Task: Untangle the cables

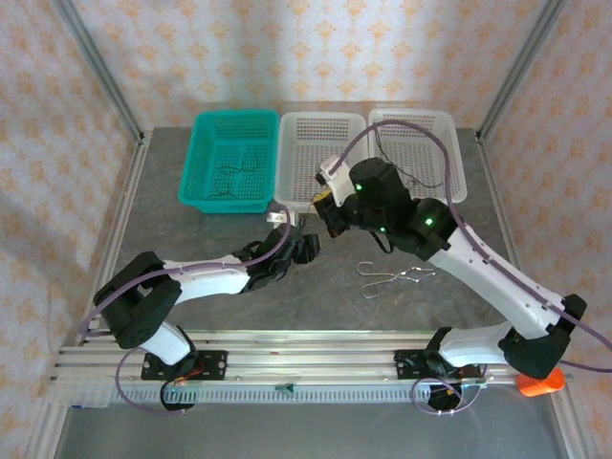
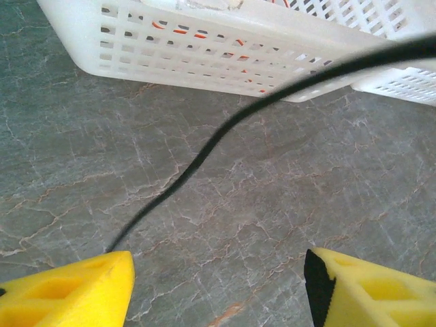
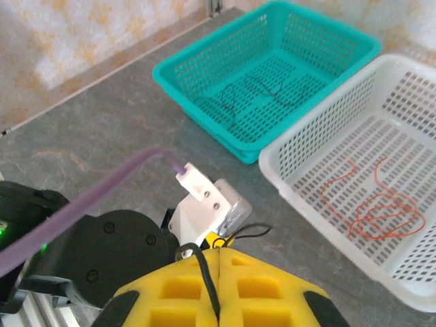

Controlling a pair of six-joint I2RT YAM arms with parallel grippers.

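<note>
Your right gripper [image 3: 216, 276] has its yellow fingers pressed together on a black cable [image 3: 206, 269]. The cable runs up the seam between them and curls out just past the tips. From above, that gripper [image 1: 330, 212] hangs at the near rim of the middle white basket [image 1: 325, 143].

Your left gripper [image 2: 218, 279] is spread wide and holds nothing, low over the bare table [image 2: 286, 204]. What looks like the same black cable [image 2: 204, 153] sweeps from the upper right down towards its left-hand finger [image 2: 68, 289]. You cannot tell whether it touches that finger. From above, the left gripper [image 1: 308, 247] sits just near-left of the right one, and the two wrists are close together.

Orange cables [image 3: 378, 208] lie in a loose knot on the floor of the middle white basket [image 3: 320, 146]. The teal basket [image 3: 204, 68] beside it holds thin black wires [image 3: 255, 92]. Dark wires [image 1: 421, 177] also lie in the right white basket [image 1: 416, 120].

The wall of the middle white basket [image 2: 204, 61] stands right ahead of the left gripper, with orange showing through its holes. The left wrist's white camera block [image 3: 204, 204] and a purple hose [image 3: 102, 187] crowd the space just under the right gripper. A metal clip [image 1: 392, 277] lies on the table beside the right forearm.

The three baskets sit side by side along the far edge. Only a strip of the table [image 1: 191, 239] is open in front of the teal basket [image 1: 234, 158], with the left arm stretched between it and the rail [image 1: 306, 359] at the arm bases.
</note>
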